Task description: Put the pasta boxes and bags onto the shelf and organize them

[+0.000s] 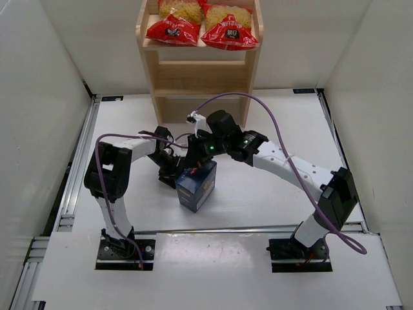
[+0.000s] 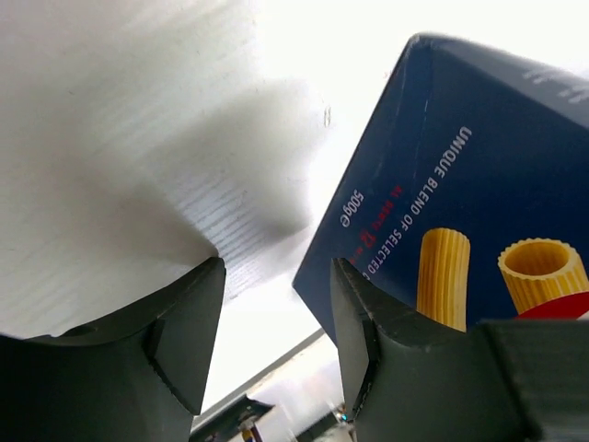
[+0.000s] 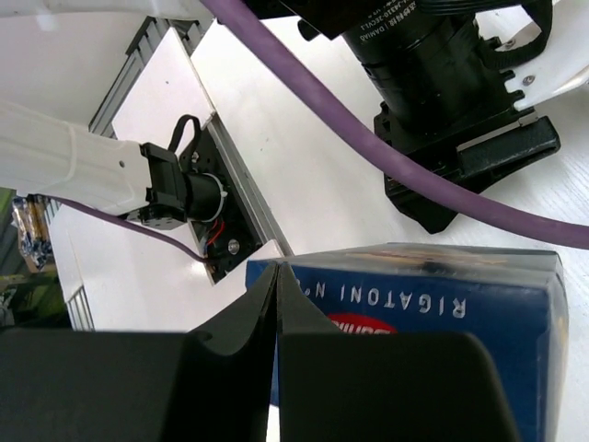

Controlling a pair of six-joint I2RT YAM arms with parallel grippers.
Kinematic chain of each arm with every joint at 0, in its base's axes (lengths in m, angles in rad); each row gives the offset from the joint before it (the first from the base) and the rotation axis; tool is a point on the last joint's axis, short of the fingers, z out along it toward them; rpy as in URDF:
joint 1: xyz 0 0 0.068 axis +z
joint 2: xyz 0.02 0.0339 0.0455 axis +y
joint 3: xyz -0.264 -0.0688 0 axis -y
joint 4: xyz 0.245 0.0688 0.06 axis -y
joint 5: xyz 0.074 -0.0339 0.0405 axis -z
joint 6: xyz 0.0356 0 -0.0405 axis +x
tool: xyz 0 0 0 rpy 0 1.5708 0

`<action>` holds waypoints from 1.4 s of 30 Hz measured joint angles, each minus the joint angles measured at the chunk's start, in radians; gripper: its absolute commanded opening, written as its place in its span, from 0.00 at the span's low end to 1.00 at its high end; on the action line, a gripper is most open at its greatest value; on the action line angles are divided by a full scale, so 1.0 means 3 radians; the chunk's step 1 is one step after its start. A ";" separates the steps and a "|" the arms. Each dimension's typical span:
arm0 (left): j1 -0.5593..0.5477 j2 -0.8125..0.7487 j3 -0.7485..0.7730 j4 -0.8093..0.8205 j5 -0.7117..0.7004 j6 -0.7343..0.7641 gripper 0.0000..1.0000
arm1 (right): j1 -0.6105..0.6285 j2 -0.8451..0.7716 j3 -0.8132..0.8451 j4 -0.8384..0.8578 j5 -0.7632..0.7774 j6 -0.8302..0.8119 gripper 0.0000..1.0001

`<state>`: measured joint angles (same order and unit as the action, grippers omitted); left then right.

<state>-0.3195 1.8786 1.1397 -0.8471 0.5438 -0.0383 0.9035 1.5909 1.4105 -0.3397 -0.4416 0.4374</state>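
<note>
The dark blue pasta box (image 1: 197,187) stands on end on the white table. In the left wrist view the box (image 2: 460,166) shows pictured yellow tubes. My left gripper (image 1: 171,171) is open just left of the box, and in its own view (image 2: 276,276) the right finger lies against the box's face with nothing between the jaws. My right gripper (image 1: 205,158) is at the box's top, and its own view (image 3: 277,267) shows the jaws shut together at the top edge of the box (image 3: 414,304). Two red bags (image 1: 173,29) (image 1: 230,32) lie side by side on the wooden shelf (image 1: 200,77).
The shelf stands at the table's far middle, with lower boards showing below the bags. White walls enclose the table on the left, right and back. A purple cable (image 1: 271,123) loops over the right arm. Metal rails (image 1: 77,174) run along the table's edges.
</note>
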 measured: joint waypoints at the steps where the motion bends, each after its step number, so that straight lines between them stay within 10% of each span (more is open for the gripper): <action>1: 0.0004 -0.0013 -0.0001 0.0020 -0.0009 0.0001 0.63 | -0.0001 0.0000 0.0005 -0.0005 -0.0013 -0.0003 0.10; 5: 0.0019 -0.0069 -0.0006 0.0132 -0.0090 0.0008 0.64 | -0.0010 0.0031 0.0276 -0.0285 0.0025 -0.0076 0.75; 10: 0.0109 -0.0172 -0.0017 0.0258 -0.0300 0.0039 0.66 | -0.0003 0.0058 0.1209 -0.0890 0.0577 -0.0051 1.00; 17: 0.0276 -0.0493 -0.0018 0.0309 -0.0598 0.0078 0.69 | 0.0070 -0.0364 0.1124 -0.1802 0.1919 0.1194 1.00; 25: 0.0799 -0.0791 -0.0017 0.0312 -0.0749 0.0102 0.70 | 0.0509 0.0582 0.1789 -0.2883 0.2762 0.2649 1.00; 42: 0.1115 -0.1244 -0.0295 0.0390 -0.0600 0.0103 0.71 | 0.0749 0.0704 0.1816 -0.3260 0.2757 0.4068 1.00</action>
<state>0.0151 1.5055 1.0512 -0.7300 0.3637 -0.0074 1.1282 1.8023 1.9553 -1.3178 0.3855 1.6577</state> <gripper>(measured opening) 0.710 0.997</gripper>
